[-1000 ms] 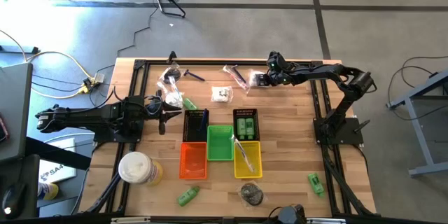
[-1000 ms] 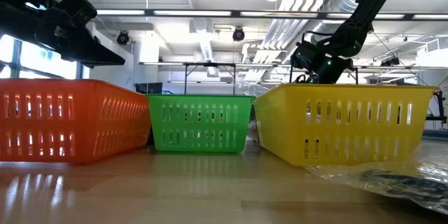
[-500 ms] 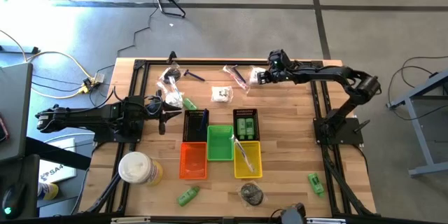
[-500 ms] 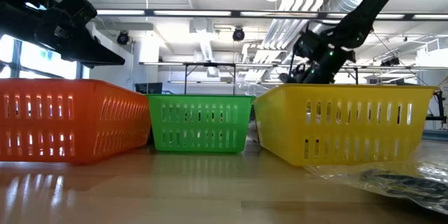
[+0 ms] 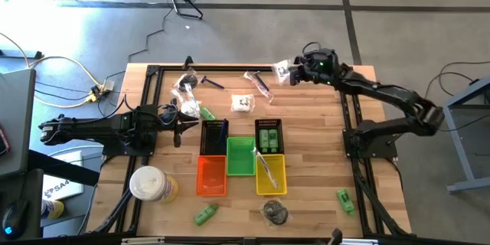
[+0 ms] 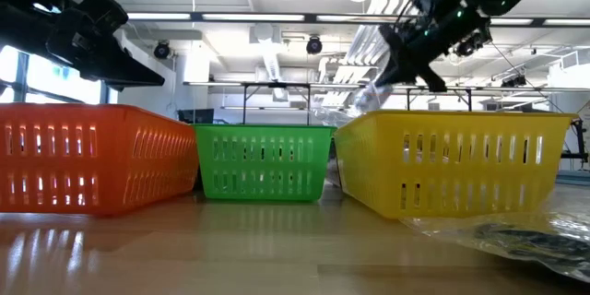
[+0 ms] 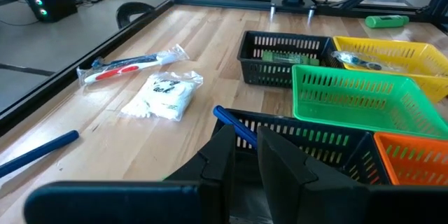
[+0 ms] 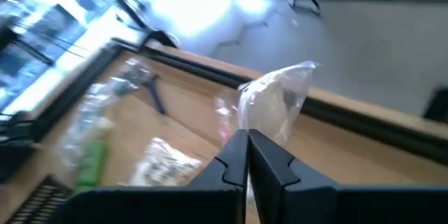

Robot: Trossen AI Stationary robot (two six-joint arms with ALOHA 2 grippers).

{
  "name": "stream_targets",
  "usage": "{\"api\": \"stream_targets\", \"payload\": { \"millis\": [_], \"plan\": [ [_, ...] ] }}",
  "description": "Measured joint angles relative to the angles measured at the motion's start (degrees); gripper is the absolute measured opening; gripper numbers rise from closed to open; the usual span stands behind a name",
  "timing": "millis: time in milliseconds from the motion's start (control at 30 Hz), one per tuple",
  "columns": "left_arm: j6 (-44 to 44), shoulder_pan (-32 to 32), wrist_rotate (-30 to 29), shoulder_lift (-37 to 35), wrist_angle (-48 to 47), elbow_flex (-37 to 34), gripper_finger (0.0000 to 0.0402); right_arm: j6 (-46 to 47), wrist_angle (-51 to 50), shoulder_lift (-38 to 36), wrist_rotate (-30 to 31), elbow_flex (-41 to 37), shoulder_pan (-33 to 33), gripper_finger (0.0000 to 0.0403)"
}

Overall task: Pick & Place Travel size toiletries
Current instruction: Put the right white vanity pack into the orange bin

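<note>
High view: the right gripper (image 5: 295,72) sits at two o'clock over the table's far edge, a clear-wrapped white piece (image 5: 282,70) at its tip. The left gripper (image 5: 185,119) waits at nine o'clock. Low view: the right gripper (image 6: 398,55) rides above the yellow basket (image 6: 461,159). Right wrist view: fingers (image 8: 234,155) pinched together on the clear-wrapped white piece (image 8: 274,105). Left wrist view: fingers (image 7: 280,164) nearly touching, nothing between them.

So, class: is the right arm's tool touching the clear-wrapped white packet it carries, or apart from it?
Touching. In the right wrist view the right tool has its dark fingers closed together on the lower edge of the clear-wrapped white packet, which sticks up from them with no gap.
</note>
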Motion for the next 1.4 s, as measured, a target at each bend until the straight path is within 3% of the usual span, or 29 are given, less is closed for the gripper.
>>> {"api": "stream_targets", "payload": {
  "millis": [300,1100,1400],
  "plan": [
    [0.0,0.0,0.0,0.0,0.0,0.0,0.0061,-0.6,2.1,-4.6,0.0,0.0,8.7,0.0003],
    [0.0,0.0,0.0,0.0,0.0,0.0,0.0061,-0.7,9.3,-4.5,0.2,0.0,29.5,0.0003],
    [0.0,0.0,0.0,0.0,0.0,0.0,0.0061,-0.9,13.7,-0.8,1.1,0.0,35.6,0.0003]
  ]
}}
